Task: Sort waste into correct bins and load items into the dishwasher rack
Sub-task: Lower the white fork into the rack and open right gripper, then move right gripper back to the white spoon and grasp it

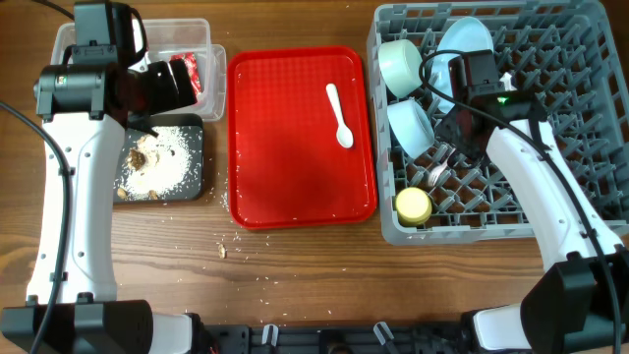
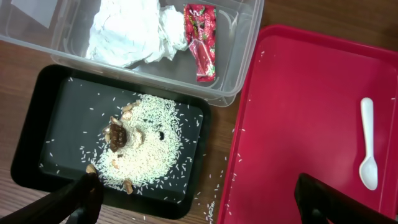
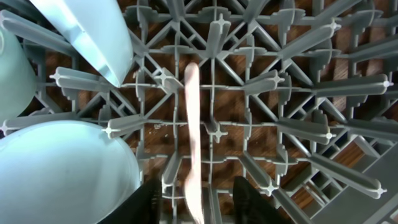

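The grey dishwasher rack (image 1: 580, 98) holds a pale blue plate (image 1: 467, 44), two mint bowls (image 1: 401, 64) (image 1: 411, 126) and a yellow cup (image 1: 413, 205). My right gripper (image 1: 447, 138) is low over the rack, jaws (image 3: 198, 199) open. A silver fork (image 3: 191, 124) lies on the rack grid (image 3: 280, 130) between them, next to a bowl (image 3: 56, 174). My left gripper (image 2: 202, 199) is open and empty above the black tray (image 2: 56, 118), which holds rice and food scraps (image 2: 140, 143). The clear tub (image 2: 242, 56) holds the napkin (image 2: 134, 31) and red wrapper (image 2: 204, 43).
The flat red serving tray (image 1: 295, 167) lies in the middle with a white spoon (image 1: 339, 113) on it; the spoon also shows in the left wrist view (image 2: 368, 146). Crumbs and rice grains are scattered on the wooden table in front of the trays (image 1: 231, 246).
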{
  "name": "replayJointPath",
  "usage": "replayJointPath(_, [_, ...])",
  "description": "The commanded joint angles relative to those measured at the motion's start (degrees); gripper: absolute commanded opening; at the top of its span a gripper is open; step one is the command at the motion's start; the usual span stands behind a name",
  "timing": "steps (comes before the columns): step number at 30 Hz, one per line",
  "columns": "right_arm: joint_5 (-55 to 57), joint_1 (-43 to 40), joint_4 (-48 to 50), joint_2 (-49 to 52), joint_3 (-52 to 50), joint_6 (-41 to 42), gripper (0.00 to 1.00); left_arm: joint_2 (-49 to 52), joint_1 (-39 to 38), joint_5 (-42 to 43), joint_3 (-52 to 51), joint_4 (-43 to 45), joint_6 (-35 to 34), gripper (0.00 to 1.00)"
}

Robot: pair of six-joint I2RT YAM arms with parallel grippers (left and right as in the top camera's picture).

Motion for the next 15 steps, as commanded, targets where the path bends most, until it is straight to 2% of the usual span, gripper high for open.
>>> replayJointPath(1, [-1.3, -0.1, 0.2, -0.2, -0.3, -1.5, 0.4, 0.0, 0.2, -0.5, 0.5, 0.2, -0.7, 1.0])
replayJointPath(4, [-8.4, -0.1, 2.9, -0.9, -0.2, -11.7, 0.41, 0.0, 0.2, -0.5, 0.5, 0.2, -0.7, 1.0])
replayJointPath(8, [-16.6, 1.3, 4.3, -5.0, 4.0, -21.9, 0.55, 0.0, 0.2, -0.5, 0.5, 0.2, -0.7, 1.0])
replayJointPath(10, [-19.3, 3.1, 4.4, -7.0, 6.3, -24.1, 0.63, 0.0, 0.2, -0.5, 0.5, 0.2, -0.7, 1.0])
replayJointPath(12, [-21.8, 5.7, 3.7, -7.0, 9.8, -25.9, 0.67, 0.0, 0.2, -0.5, 0.5, 0.2, -0.7, 1.0])
replayJointPath(15, [-21.9, 9.7, 3.0, -5.6, 13.4, -26.3, 0.67, 0.0, 0.2, -0.5, 0.5, 0.2, -0.7, 1.0])
